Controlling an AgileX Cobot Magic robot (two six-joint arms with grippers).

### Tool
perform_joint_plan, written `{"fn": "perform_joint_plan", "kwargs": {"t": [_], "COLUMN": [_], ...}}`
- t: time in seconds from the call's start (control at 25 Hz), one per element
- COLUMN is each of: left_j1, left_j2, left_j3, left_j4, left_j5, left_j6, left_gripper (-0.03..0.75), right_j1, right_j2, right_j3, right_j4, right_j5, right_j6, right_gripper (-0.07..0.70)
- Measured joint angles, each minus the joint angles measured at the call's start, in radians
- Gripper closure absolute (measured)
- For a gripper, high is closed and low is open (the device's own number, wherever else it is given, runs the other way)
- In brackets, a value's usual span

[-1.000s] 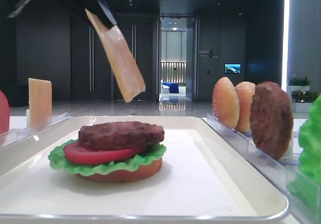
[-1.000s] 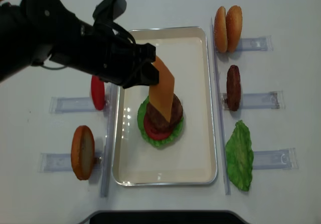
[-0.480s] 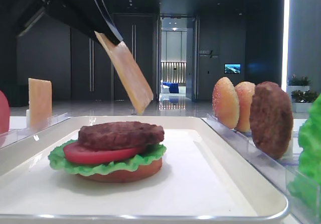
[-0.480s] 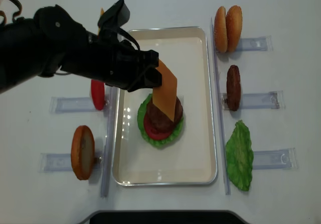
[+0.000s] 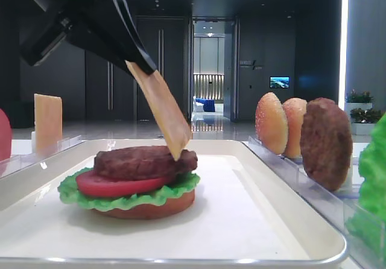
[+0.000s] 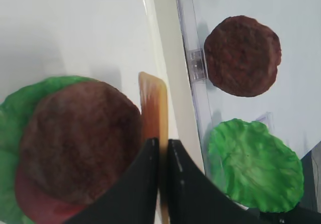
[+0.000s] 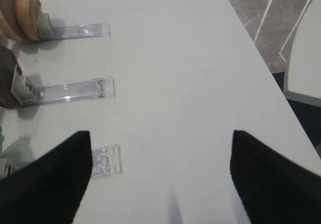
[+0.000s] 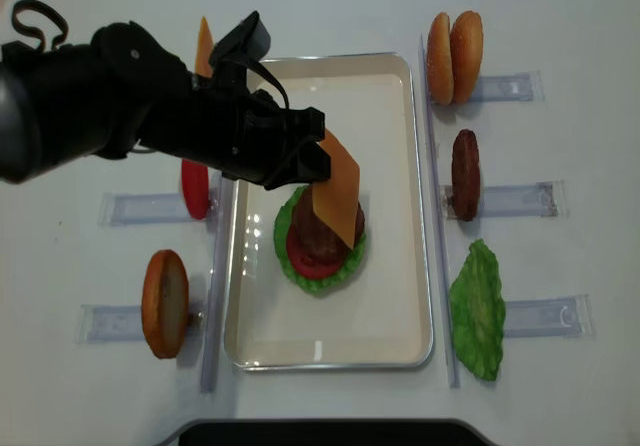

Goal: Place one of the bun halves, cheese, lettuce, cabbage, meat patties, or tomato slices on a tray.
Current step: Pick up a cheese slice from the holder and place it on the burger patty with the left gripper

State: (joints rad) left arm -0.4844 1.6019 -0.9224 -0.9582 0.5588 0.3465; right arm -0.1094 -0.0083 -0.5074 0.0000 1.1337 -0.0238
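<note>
Cheese [image 5: 161, 113], pinched by its top edge in the left gripper [image 6: 161, 151], hangs tilted, lower corner seemingly touching the patty [image 5: 145, 162]; released here, it may slide off.

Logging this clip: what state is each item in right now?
Left gripper: shut on the cheese.
Thin square orange-tan cheese slice: held tilted, lower corner at the patty.
Dark brown round patty: topmost on the stack.
Cream rectangular tray: holds the stack.
Right gripper: open, empty.
</note>
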Motion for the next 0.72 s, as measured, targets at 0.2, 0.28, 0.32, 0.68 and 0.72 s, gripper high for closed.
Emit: {"fn": "perform_joint_plan", "kwargs": {"t": [0.2,0.28,0.32,0.68,0.72], "left_j1": [0.000,0.000,0.000,0.001,0.001], "left_j2": [0.003,0.003,0.003,0.003,0.003], "left_j3": [0.002,0.002,0.002,0.002,0.002], "left_j4": [0.004,0.005,0.005,0.038,0.040], "left_j5": [0.001,0.001,0.002,0.027,0.027], "left_j6": [0.000,0.000,0.001,0.001,0.001], "left_gripper": [0.696,0.696,0.696,0.696,0.696], "right_j1": [0.000,0.000,0.000,0.000,0.000], "right_j2": [0.000,0.000,0.000,0.000,0.000], "right_j3": [0.000,0.000,0.000,0.000,0.000], "right_j4": [0.000,0.000,0.000,0.000,0.000], "right_j5": [0.000,0.000,0.000,0.000,0.000], "right_j6": [0.000,0.000,0.000,0.000,0.000], "right_gripper": [0.093,0.093,0.093,0.093,0.093]}}
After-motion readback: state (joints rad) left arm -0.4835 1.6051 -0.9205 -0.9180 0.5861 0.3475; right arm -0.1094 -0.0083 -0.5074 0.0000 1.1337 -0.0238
